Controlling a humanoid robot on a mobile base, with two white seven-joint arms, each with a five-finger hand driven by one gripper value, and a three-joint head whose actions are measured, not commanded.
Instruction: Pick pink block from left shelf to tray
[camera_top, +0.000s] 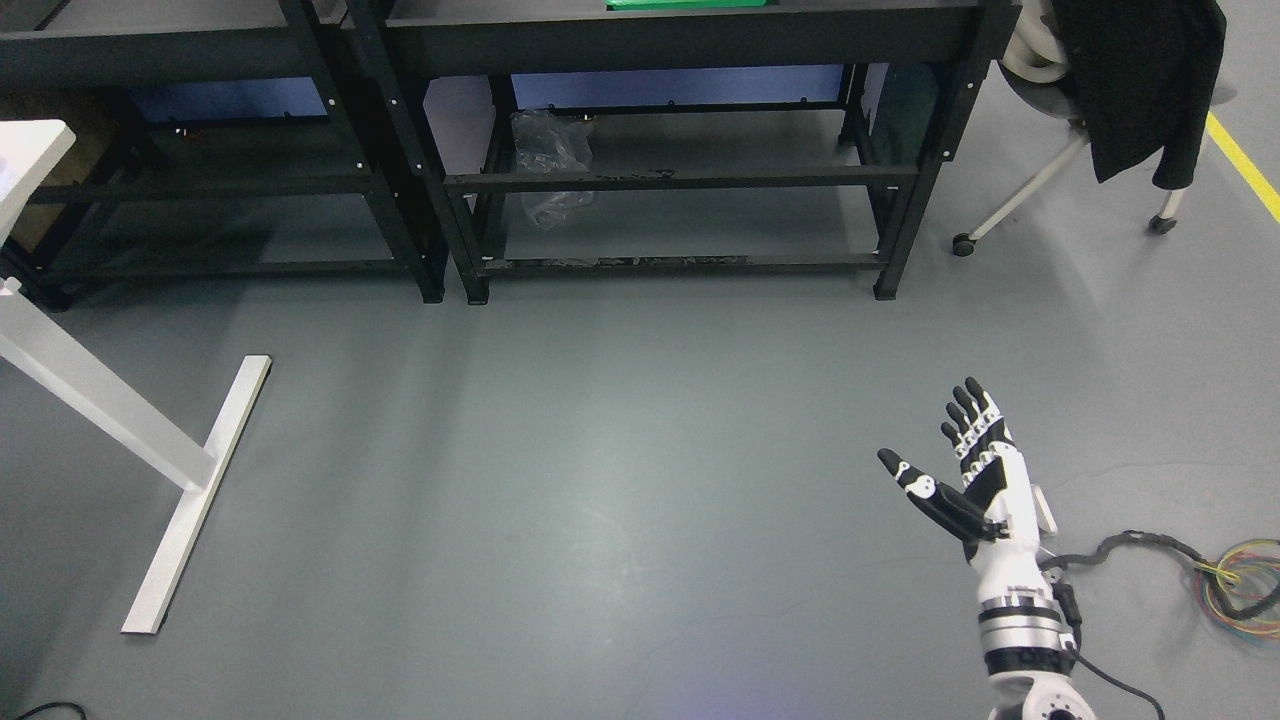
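One right robot hand (960, 470) is seen at the lower right of the frame, its white and black forearm entering from the bottom edge right of the middle. The hand is held over the grey floor (620, 480) with its four fingers (972, 410) extended together toward the top of the frame and the thumb spread out toward the left; the hand is spread wide and nothing is held in it. The left arm is not seen. A pink block cannot be found anywhere in the frame, so its place, its pointing and its long axis cannot be told. Two black shelf units are counted along the top of the frame: a left shelf (200, 190) at the upper left and a second shelf (680, 180) at the upper middle, standing just beside each other. At the top edge, on the upper board of the second shelf, a strip of a green tray (690, 4) is seen. One crumpled clear plastic bag (548, 160) is seen at the back of the second shelf. One white desk (130, 440) stands at the left edge, with its foot flat on the floor. One chair (1060, 150) with a black garment (1140, 80) hung on it is seen at the upper right, and one bundle of coloured cables (1245, 585) lies at the right edge. No writing can be read.
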